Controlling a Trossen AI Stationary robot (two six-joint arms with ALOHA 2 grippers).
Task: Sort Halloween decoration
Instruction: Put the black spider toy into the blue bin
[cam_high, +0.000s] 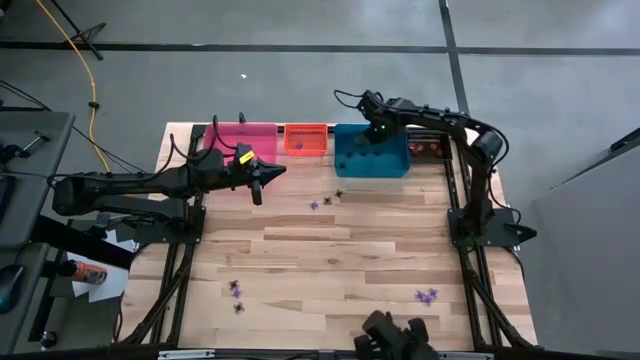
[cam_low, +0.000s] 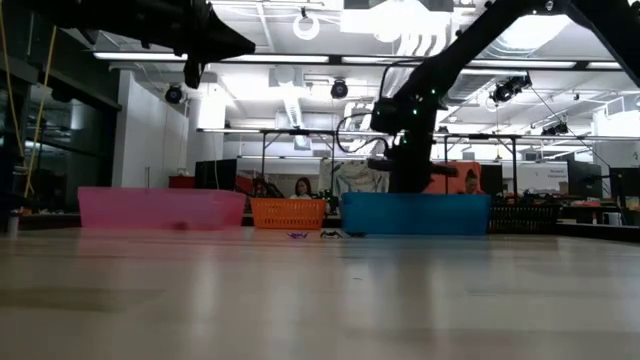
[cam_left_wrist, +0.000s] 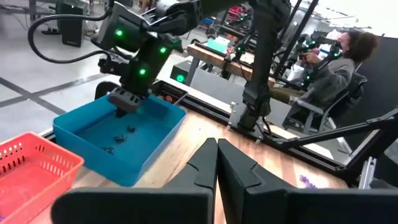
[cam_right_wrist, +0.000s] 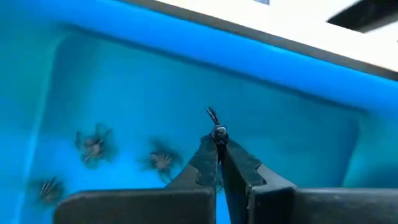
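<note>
My right gripper (cam_right_wrist: 217, 144) hangs over the blue bin (cam_high: 372, 158), shut on a tiny black spider trinket (cam_right_wrist: 216, 127). Three more dark spider trinkets (cam_right_wrist: 93, 144) lie on the bin's floor. My left gripper (cam_left_wrist: 216, 163) is shut with nothing in it, level above the table in front of the pink bin (cam_high: 240, 138). Loose trinkets lie on the wood: a purple one (cam_high: 314, 205) and two black ones (cam_high: 338, 195) near the blue bin, two black ones (cam_high: 236, 298) at the near left, and purple ones (cam_high: 428, 296) at the near right. My right gripper pinches the black spider trinket between its two fingertips (cam_right_wrist: 208, 152). The spider's body (cam_right_wrist: 219, 132) sits at the very tips and thin legs (cam_right_wrist: 212, 115) stick out past them. The fingers slant steeply down into the bin, and the trinket is clear of its floor.
The pink, orange (cam_high: 306, 140) and blue bins stand in a row along the table's far edge, with a black bin (cam_high: 426, 149) to the right of the blue one. A purple piece (cam_high: 297, 145) lies in the orange bin. People sit at desks beyond the table.
</note>
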